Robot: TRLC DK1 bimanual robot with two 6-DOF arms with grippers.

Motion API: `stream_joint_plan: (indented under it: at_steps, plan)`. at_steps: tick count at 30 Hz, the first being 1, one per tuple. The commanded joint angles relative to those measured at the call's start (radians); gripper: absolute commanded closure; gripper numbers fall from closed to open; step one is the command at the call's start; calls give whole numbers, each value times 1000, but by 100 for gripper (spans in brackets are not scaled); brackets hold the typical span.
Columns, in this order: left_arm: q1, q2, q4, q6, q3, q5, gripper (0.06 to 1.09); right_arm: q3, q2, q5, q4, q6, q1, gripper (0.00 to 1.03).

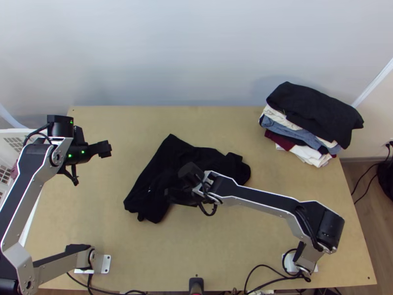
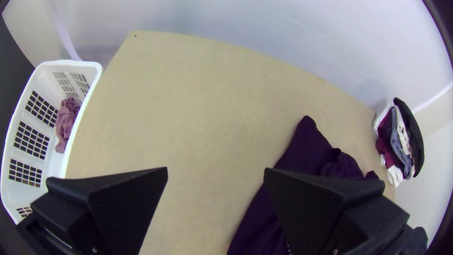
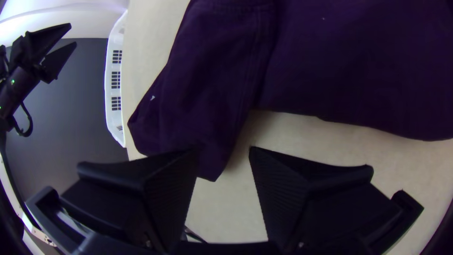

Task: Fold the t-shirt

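The black t-shirt (image 1: 159, 169) lies bunched and uneven across the middle of the table. My left gripper (image 1: 92, 164) is over the table's left part, apart from the shirt. My right gripper (image 1: 177, 183) is over the shirt's front edge. In the left wrist view the left gripper (image 2: 215, 171) stands open with nothing between its fingers, and the shirt (image 2: 311, 151) lies beside and partly behind one finger. In the right wrist view the right gripper (image 3: 224, 150) is open above a narrow end of the shirt (image 3: 207, 80), one finger covering part of it.
A stack of folded clothes (image 1: 314, 115), black cloth on top, sits at the table's back right corner. Beside the left edge stands a white basket (image 2: 96, 78) with a pinkish cloth (image 2: 66, 120) inside. Bare wood (image 1: 118, 123) shows left of the shirt.
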Motion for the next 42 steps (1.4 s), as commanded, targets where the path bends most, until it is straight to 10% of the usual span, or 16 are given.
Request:
stream_joint_plan:
  at_steps: [1,10,18,42]
  plan:
    - [6,-9,10,-2,-17,7,10,34,41,-7,6,27,15,55]
    - [6,-4,11,9,-8,7,10,76,94,-7,6,25,21,56]
    - [12,8,13,12,-5,7,10,89,110,-7,6,42,12,100]
    - [-201,50,57,64,6,7,10,11,-332,108,-57,-100,-290,100]
